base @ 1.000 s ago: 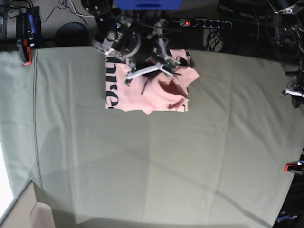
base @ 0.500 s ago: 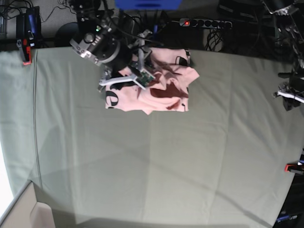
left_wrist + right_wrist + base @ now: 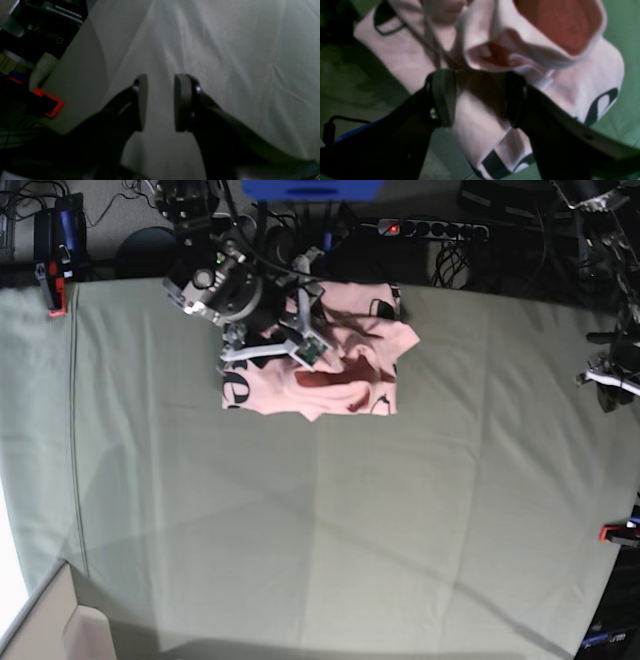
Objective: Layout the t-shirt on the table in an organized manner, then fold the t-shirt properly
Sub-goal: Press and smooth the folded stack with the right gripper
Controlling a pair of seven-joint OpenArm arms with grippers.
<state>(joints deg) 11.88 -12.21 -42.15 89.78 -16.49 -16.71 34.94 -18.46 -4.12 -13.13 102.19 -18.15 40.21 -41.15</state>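
Pink cotton, the t-shirt [image 3: 318,365] lies bunched at the table's [image 3: 330,520] far edge under your right gripper [image 3: 477,98], whose spread fingers seem to hold nothing, so closing here could pinch several layers, while your empty, part-open left gripper [image 3: 160,102] idles well apart.

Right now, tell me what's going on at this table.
The right gripper hovers open over the pink t-shirt, which lies bunched in a rough folded heap near the far edge of the table, with black lettering showing. It holds nothing. The left gripper hangs apart near the table's edge by a red clamp, its pads slightly apart, empty. The shirt isn't neatly folded.
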